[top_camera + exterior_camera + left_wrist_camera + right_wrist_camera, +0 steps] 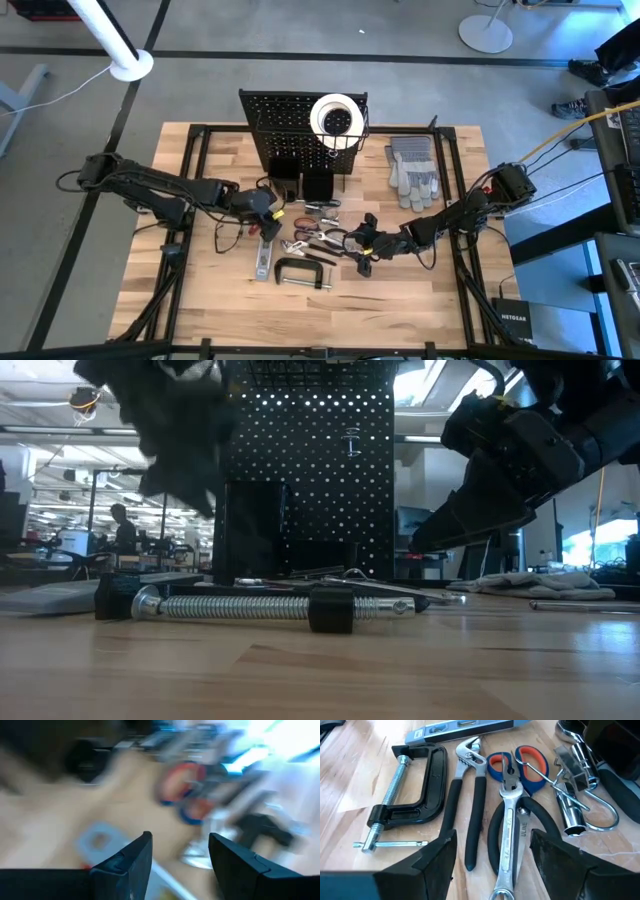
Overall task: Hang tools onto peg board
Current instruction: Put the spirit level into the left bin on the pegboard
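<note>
Both claws hang apart and empty over tools on the worktop (200, 300), the right claw (492, 857) above a wrench (509, 835) beside the C-clamp (415, 790), the left claw (180, 855) nearer the peg board (285, 125).

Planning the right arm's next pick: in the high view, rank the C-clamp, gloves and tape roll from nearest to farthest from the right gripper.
1. C-clamp: beside the right gripper, toward the left arm.
2. Gloves: by the peg board's right side.
3. Tape roll: up on the peg board.
</note>
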{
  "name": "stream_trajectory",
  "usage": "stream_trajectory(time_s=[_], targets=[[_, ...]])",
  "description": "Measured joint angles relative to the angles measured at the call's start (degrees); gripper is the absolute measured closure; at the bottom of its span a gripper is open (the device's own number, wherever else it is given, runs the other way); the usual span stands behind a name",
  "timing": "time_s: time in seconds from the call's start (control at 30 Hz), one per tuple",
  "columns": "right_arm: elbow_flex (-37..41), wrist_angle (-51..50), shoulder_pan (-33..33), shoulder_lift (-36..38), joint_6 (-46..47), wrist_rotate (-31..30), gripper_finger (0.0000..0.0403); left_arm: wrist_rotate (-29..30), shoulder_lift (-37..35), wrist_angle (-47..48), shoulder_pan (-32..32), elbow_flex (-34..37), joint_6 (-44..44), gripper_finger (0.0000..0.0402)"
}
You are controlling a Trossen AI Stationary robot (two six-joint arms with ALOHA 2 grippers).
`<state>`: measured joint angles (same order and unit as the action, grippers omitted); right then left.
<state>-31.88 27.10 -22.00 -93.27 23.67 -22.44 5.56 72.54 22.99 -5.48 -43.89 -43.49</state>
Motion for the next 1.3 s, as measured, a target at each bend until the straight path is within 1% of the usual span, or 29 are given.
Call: stream_trajectory(time_s=[0.1,0.2,0.27,0.37,0.43,0.5,0.63,0.7,0.73,0.87,1.03,1.17,1.3], targets=[[0.0,0.0,0.0,0.0,0.0,0.0,0.0151,-4.8,-0.3,-1.5,-3.4,-3.0,0.4,0.0221],[0.0,0.0,-0.1,0.0,0.1,0.0,0.0151,-5.3,-0.3,-4.4,-7.7,-7.2,1.6,0.0222],[0.0,-0.2,-0.2,0.0,0.1,0.1,0.0151,-2.3,0.0,-5.8,-10.5,-10.0,3.0,0.0222],[0.0,-1.1,-0.2,0.0,0.5,1.5,0.0151,4.7,2.4,-5.2,-14.6,-13.2,4.7,0.0222],[0.0,-1.3,-0.2,0.0,0.9,2.1,0.0151,6.7,5.8,-1.3,-16.4,-15.4,4.3,0.0222],[0.0,-1.4,-0.2,0.0,1.5,2.1,0.0151,6.9,10.1,6.0,-17.1,-18.5,3.2,0.0222],[0.0,-1.6,-0.2,0.0,1.6,2.1,0.0151,7.4,18.1,26.3,-16.5,-25.1,-1.2,0.0222],[0.0,-1.7,-0.2,0.0,1.6,2.1,0.0151,7.8,20.2,32.7,-16.0,-25.6,-4.2,0.0222],[0.0,-1.6,-0.1,0.0,1.6,2.1,0.0151,7.8,20.8,34.3,-15.6,-25.3,-5.5,0.0222],[0.0,-1.7,-0.1,0.0,1.6,2.1,0.0151,7.2,21.4,34.5,-13.4,-23.3,-9.4,0.0213],[0.0,-2.6,-0.1,0.0,1.6,2.1,0.0151,7.8,21.4,30.8,-11.5,-23.1,-12.2,0.0173],[0.0,-3.8,-0.1,0.0,1.7,2.1,0.0151,8.9,22.8,31.8,-11.3,-23.1,-19.5,0.0146],[0.0,-3.8,-0.1,0.0,1.8,2.1,0.0151,8.0,24.9,31.1,-11.4,-23.1,-25.4,0.014]])
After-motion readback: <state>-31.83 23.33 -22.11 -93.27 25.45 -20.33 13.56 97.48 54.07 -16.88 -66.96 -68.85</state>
